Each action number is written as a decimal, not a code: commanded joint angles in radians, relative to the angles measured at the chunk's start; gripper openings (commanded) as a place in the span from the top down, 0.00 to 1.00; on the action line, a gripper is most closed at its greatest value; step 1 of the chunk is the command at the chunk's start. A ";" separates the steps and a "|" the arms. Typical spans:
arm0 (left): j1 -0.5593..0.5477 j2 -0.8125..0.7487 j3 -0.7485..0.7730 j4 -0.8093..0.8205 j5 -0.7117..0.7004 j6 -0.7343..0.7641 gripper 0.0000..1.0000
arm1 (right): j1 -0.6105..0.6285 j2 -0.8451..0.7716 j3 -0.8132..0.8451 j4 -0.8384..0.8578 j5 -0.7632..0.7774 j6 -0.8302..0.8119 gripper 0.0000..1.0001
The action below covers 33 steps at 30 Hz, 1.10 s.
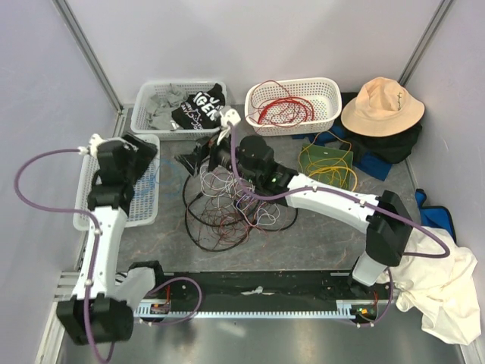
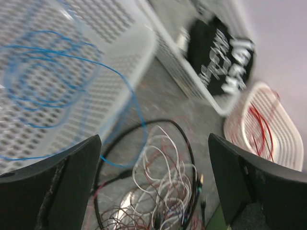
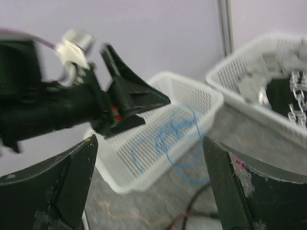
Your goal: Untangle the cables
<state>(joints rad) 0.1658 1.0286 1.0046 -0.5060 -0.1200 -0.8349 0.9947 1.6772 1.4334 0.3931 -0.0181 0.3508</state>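
The left gripper [image 2: 154, 163] and right gripper [image 3: 149, 167] are both hanging spread wide, empty. A thin blue wire [image 2: 36, 72] is trailing over the rim of the white perforated plastic basket [image 2: 120, 28] on the left.

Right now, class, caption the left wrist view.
Open left gripper, blue cable in white basket, tangled cables beside it.

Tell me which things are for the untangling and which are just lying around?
For the job: tangled cable heap, blue cable, red cable coil, yellow cable coil.
Just lying about: tan hat, black printed shirt, white cloth, blue cloth.
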 commanded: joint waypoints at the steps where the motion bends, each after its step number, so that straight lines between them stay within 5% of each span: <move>1: -0.214 -0.105 -0.135 0.233 0.010 0.056 0.00 | -0.002 -0.026 -0.138 0.009 0.072 -0.003 0.02; 8: -0.581 0.034 -0.126 0.196 -0.412 0.103 0.00 | -0.004 -0.172 -0.343 0.035 0.107 0.011 0.02; 15: -0.614 0.283 0.023 0.008 -0.674 0.117 0.00 | -0.002 -0.355 -0.548 0.030 0.165 0.056 0.02; 24: -0.612 0.373 0.084 0.007 -0.715 0.191 0.04 | -0.002 -0.643 -0.767 -0.023 0.201 0.112 0.02; 33: -0.605 0.507 0.080 0.017 -0.678 0.168 0.20 | -0.002 -0.787 -0.803 -0.132 0.254 0.082 0.02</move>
<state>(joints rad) -0.4461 1.5013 1.0737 -0.4969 -0.7792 -0.6716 0.9947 0.9497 0.6323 0.2970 0.1902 0.4450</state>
